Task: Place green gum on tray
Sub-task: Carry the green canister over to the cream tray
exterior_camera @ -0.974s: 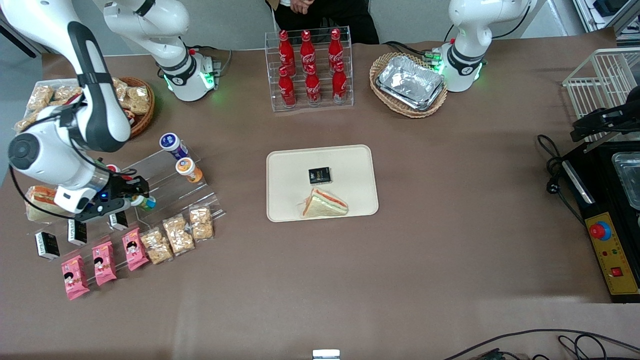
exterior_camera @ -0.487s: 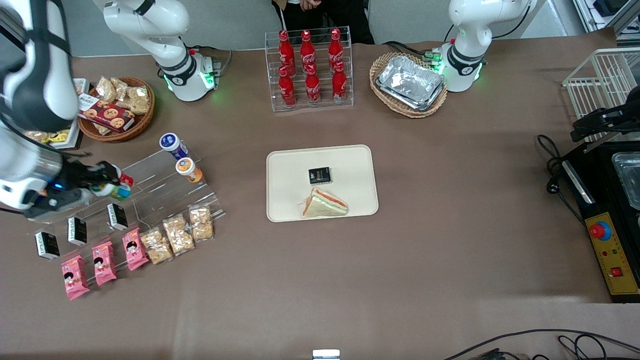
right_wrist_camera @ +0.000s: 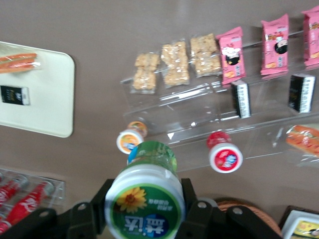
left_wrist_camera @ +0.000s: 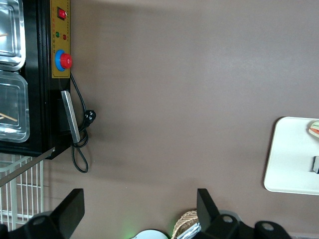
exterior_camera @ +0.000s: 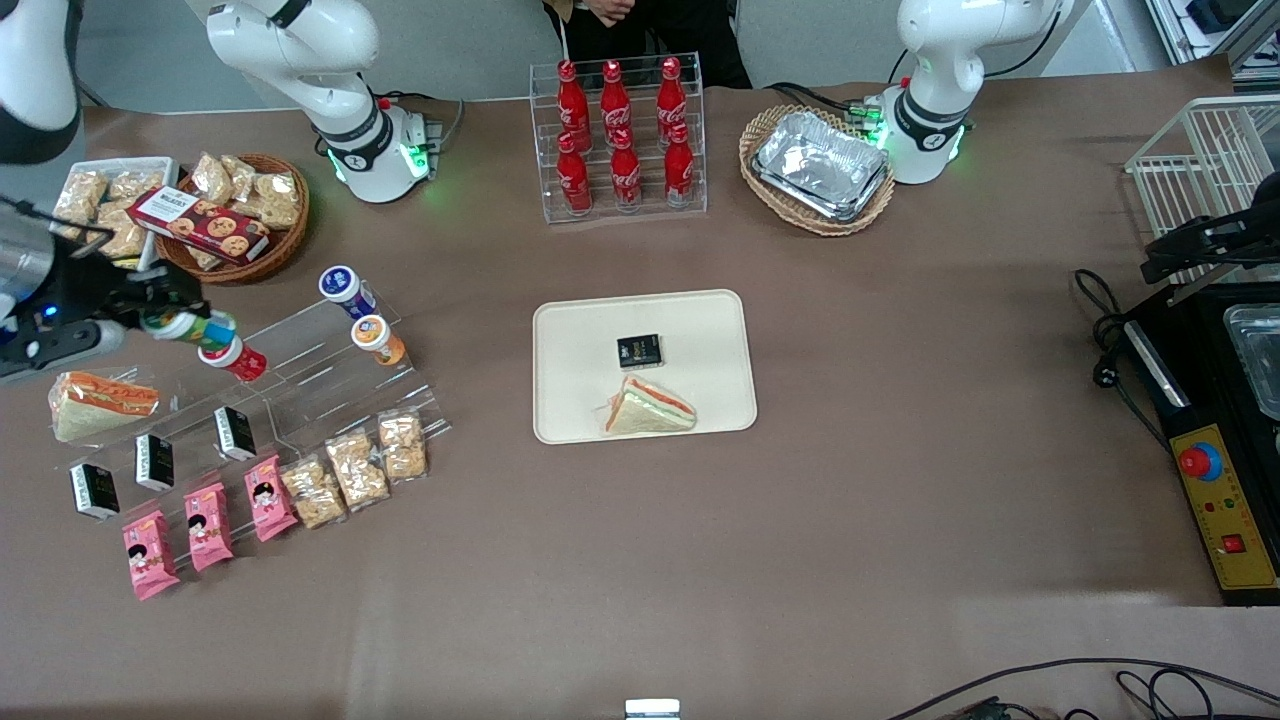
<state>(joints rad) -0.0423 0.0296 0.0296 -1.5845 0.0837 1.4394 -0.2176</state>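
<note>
Green gum clamped in gripper; above rack

Green gum filling the gap between the end effector fingers; finger contact faces hidden by lid and body, lower body out of sight. In the front view, end effector partly cut off at the frame edge with the arm above it; gum label too small to read. Tray cut by the frame edge in the left wrist view, sandwich showing only a corner. Blue-lidded bottle mostly hidden by the gum. Cola bottles blurred and cropped. Print on black packet illegible.
</note>
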